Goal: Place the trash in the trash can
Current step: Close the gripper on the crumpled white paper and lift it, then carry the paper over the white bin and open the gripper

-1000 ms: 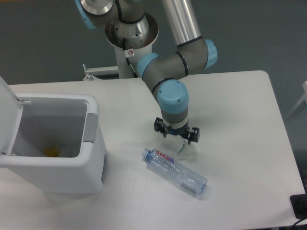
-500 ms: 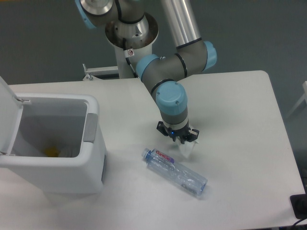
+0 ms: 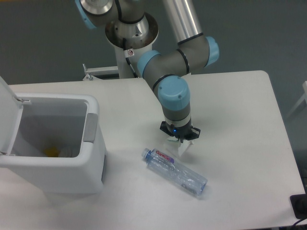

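Pinching the crumpled white paper wrapper [image 3: 182, 148] between the narrowed fingers of the gripper [image 3: 180, 142], pointing straight down over the white table [image 3: 240, 120]. Lying flat on that table just below and in front: the clear plastic bottle [image 3: 174, 171], blue cap toward the trash can [image 3: 53, 143]. Standing well apart to the left with its hinged lid [image 3: 8, 115] swung open, showing something yellow [image 3: 51, 152] inside.

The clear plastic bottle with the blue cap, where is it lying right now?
The clear plastic bottle lies on its side on the white table, right of the open white trash can and just below the gripper.
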You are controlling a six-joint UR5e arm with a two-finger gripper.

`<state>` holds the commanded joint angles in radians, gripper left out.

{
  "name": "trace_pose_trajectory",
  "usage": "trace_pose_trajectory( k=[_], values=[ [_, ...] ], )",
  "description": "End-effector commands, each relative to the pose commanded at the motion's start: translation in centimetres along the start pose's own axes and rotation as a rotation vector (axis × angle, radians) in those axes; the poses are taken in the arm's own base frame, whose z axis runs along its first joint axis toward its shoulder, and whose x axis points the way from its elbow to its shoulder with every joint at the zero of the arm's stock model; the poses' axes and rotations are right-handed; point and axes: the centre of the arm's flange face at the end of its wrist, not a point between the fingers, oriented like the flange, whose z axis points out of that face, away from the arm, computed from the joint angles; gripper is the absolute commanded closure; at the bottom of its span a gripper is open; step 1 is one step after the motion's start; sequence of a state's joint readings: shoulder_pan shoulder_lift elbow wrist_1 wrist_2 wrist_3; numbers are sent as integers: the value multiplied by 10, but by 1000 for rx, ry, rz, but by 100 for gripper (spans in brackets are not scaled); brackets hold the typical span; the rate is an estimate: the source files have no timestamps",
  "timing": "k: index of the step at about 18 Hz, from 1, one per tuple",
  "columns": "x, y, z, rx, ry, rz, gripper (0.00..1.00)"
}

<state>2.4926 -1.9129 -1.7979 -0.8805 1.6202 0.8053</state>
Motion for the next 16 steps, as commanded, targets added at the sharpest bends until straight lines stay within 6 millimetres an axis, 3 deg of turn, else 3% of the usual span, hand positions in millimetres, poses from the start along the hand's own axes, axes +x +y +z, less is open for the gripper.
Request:
trace_pose_trajectory(
  k=[7,11,16],
  values=[
    [-39,2,-49,252,100,-90,100],
    [-52,0,-95,385,119,-160,100],
    [-62,-31,-177,571,154,-288,100]
  ],
)
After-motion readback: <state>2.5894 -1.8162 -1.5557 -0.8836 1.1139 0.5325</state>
